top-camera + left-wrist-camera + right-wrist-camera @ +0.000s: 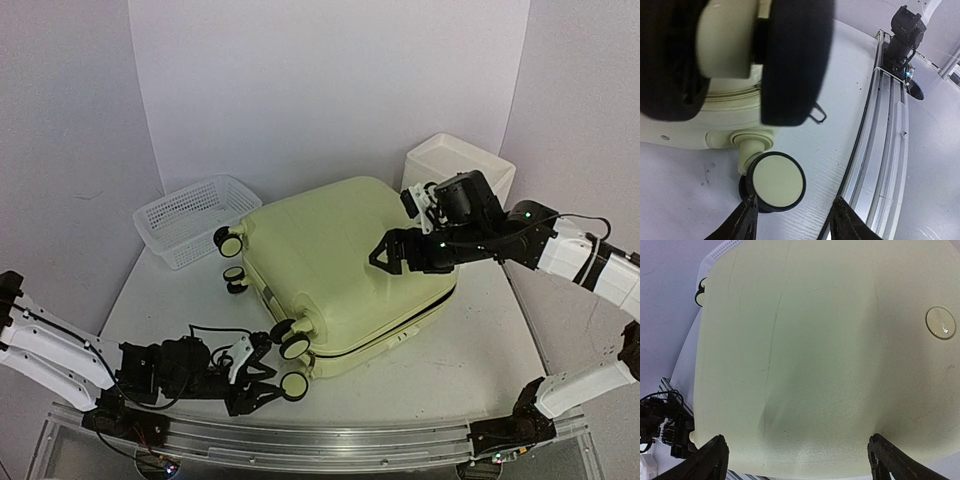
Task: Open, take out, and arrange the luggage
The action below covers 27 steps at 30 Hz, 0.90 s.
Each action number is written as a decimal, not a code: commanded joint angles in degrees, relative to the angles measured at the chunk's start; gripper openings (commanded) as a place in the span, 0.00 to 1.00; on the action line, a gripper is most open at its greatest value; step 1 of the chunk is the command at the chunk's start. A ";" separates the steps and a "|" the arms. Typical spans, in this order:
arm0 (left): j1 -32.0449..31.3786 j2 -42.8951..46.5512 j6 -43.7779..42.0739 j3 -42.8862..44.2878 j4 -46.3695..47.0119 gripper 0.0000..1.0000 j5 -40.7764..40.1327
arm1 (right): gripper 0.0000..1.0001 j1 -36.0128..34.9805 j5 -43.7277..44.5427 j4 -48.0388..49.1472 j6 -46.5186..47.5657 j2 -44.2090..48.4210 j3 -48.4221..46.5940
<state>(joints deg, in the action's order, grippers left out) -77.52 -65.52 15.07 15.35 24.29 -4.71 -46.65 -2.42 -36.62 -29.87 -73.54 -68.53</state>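
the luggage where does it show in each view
top external: the luggage lies flat in the centre.
left wrist: its corner, at upper left, and two wheels, one large at the top, one low centre.
right wrist: its shell fills the frame.
shared landmark: that low centre wheel, by the left gripper in top external; not seen in right wrist.
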 commanded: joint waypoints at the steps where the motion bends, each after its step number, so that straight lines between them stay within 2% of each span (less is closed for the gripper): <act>1: -4.04 -6.16 2.23 5.91 8.16 0.51 -7.48 | 0.96 -0.32 -0.37 3.70 -0.33 0.70 -0.20; 8: -5.73 -13.22 10.86 10.42 10.66 0.59 -15.84 | 0.97 -0.31 0.60 4.29 -0.28 3.03 -0.11; 16: -5.80 -17.37 21.54 13.96 10.97 0.60 -17.17 | 0.98 -0.31 2.37 4.34 0.16 4.97 0.85; 19: -5.80 -19.58 25.48 14.67 12.60 0.54 -17.46 | 0.98 -0.28 2.40 4.30 0.29 4.98 0.94; 23: -5.73 -22.67 30.01 13.62 19.67 0.37 -16.05 | 0.98 -0.34 2.41 4.35 0.34 5.20 1.08; 27: -5.74 -23.60 32.65 13.55 20.97 0.23 -15.65 | 0.98 -0.32 3.67 4.38 0.42 5.51 1.29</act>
<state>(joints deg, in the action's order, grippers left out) -83.68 -87.55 42.06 27.42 40.69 -21.21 -46.65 -0.69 -34.81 -29.82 -69.69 -67.51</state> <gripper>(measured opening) 0.286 0.979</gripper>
